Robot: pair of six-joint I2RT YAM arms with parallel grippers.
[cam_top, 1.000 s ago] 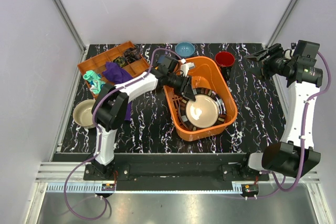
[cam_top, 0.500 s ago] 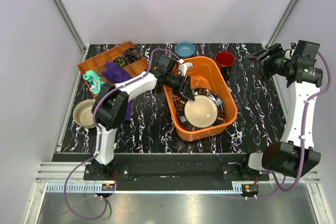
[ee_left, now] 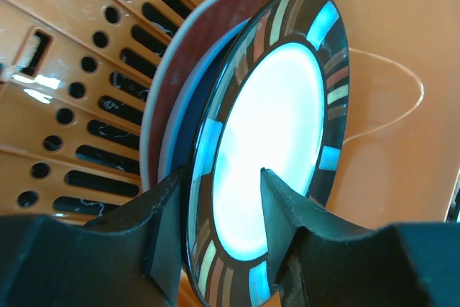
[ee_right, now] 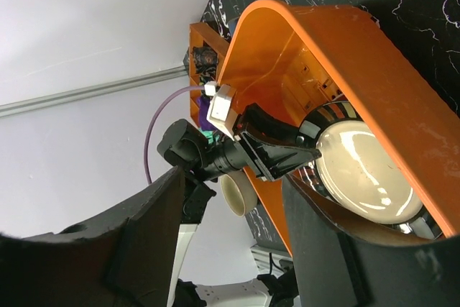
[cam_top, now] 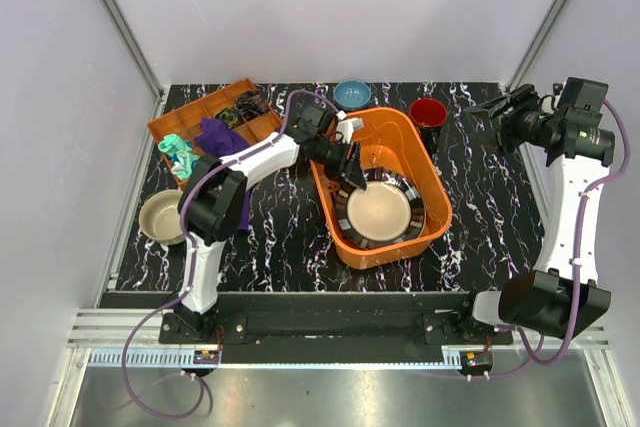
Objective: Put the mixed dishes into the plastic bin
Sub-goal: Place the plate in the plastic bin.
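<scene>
Releasing the dark striped-rim plate (ee_left: 277, 127) at its edge with the left gripper (ee_left: 219, 199), one finger (ee_left: 167, 239) behind the rim and the other in front of the pale face. Keeping that plate inside the plastic bin (ee_left: 72, 70), leaning on a blue plate (ee_left: 192, 116) and a reddish plate (ee_left: 169, 84) stacked under it, above the slotted floor.

Showing those two lower plates only in the left wrist view. Showing from overhead just the striped plate (cam_top: 380, 209), filling the near half of the bin (cam_top: 400, 122), with the left gripper (cam_top: 352, 172) reaching in over the left wall.

Holding the right gripper (cam_top: 490, 107) in the air at the far right, well apart from the bin, fingers (ee_right: 144, 235) spread and gripping nothing. Looking down from that wrist into the bin (ee_right: 359, 55) at the plate (ee_right: 359, 170) and the left gripper (ee_right: 287, 152).

Leaving outside the bin: the red mug (cam_top: 428, 112) just beside its far right corner, the small blue bowl (cam_top: 352, 94) behind it, the beige bowl (cam_top: 160, 217) at the left edge. Sitting far left: a compartment tray (cam_top: 200, 112), a purple cloth (cam_top: 220, 137) and a teal toy (cam_top: 178, 152).
</scene>
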